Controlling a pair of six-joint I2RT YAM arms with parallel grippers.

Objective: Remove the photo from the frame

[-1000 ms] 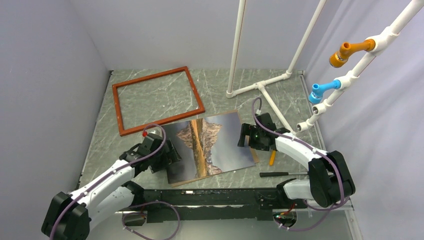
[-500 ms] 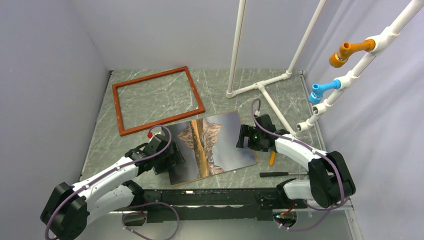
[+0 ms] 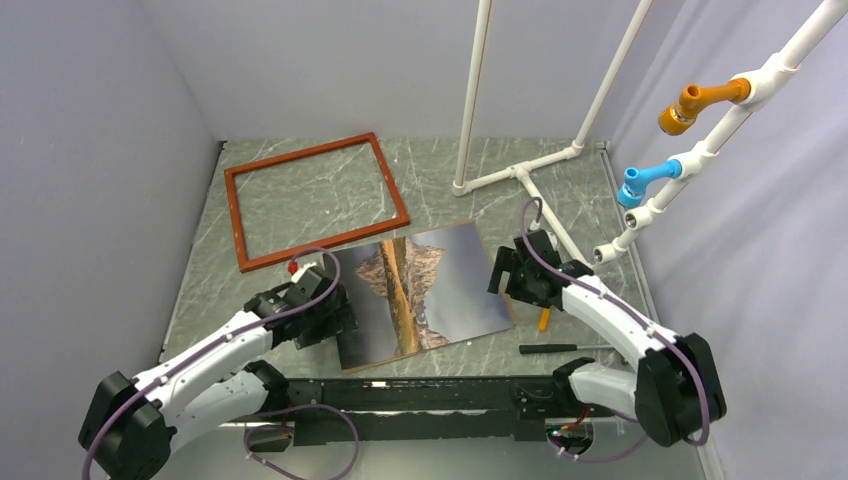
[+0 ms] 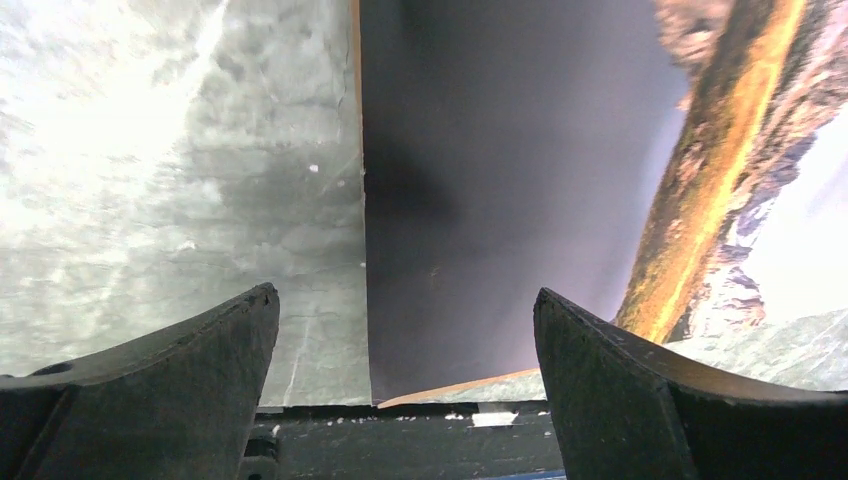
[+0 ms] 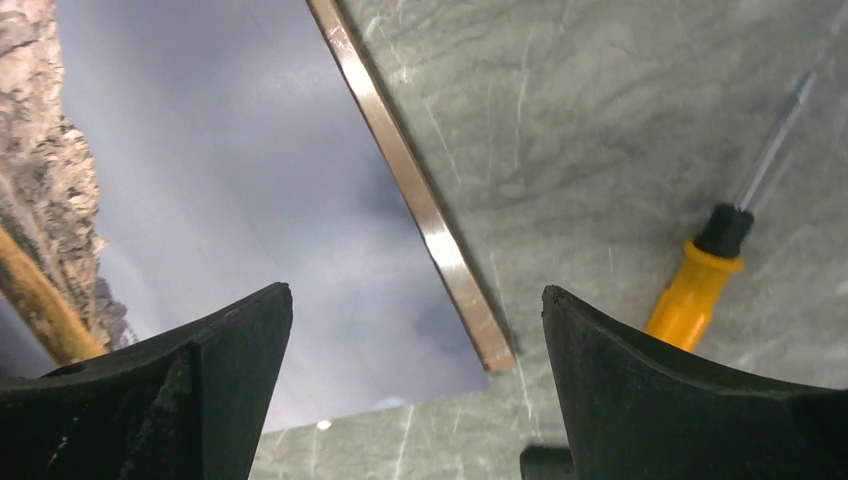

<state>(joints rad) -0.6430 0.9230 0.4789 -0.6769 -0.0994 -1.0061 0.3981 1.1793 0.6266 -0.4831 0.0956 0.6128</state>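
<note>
The frame (image 3: 300, 156), thin reddish-brown wood, lies empty at the back left of the table. The photo (image 3: 430, 290), a brown mountain mirrored against grey-blue, lies face up in the middle, apart from the frame. My left gripper (image 3: 337, 315) is open and empty at the photo's left edge; in the left wrist view the gripper (image 4: 405, 295) straddles that edge of the photo (image 4: 500, 150). My right gripper (image 3: 499, 275) is open and empty over the photo's right edge. In the right wrist view the gripper (image 5: 415, 290) is above the photo (image 5: 230, 150) and a brown board strip (image 5: 420, 210) beside it.
An orange-handled screwdriver (image 3: 544, 318) lies just right of the photo and also shows in the right wrist view (image 5: 700, 290). A black screwdriver (image 3: 550, 349) lies near the front rail. A white pipe stand (image 3: 520, 175) occupies the back right.
My right gripper has drawn back to the right, off the photo's surface toward its edge. My left gripper pushed in toward the photo, then eased back slightly. The photo stays flat.
</note>
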